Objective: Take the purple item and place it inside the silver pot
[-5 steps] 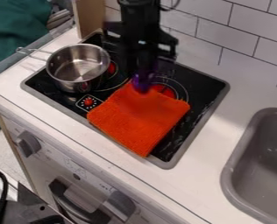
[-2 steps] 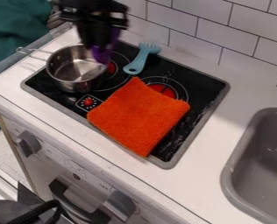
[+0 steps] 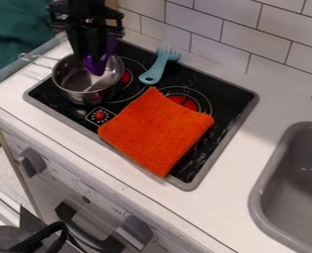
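The fingers of the black gripper (image 3: 91, 58), dark and hard to tell apart, pinch the purple item (image 3: 99, 65) in the upper left of the frame, covering part of it. Its long axis runs steeply, top leaning right and lower end pointing down over the mouth of the silver pot (image 3: 81, 96), whose far rim is partly hidden; the arm (image 3: 86, 6) above is cut off by the top edge.

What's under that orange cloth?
The orange cloth lies on the black stovetop, covering part of a red burner. Anything else beneath it is hidden from view.
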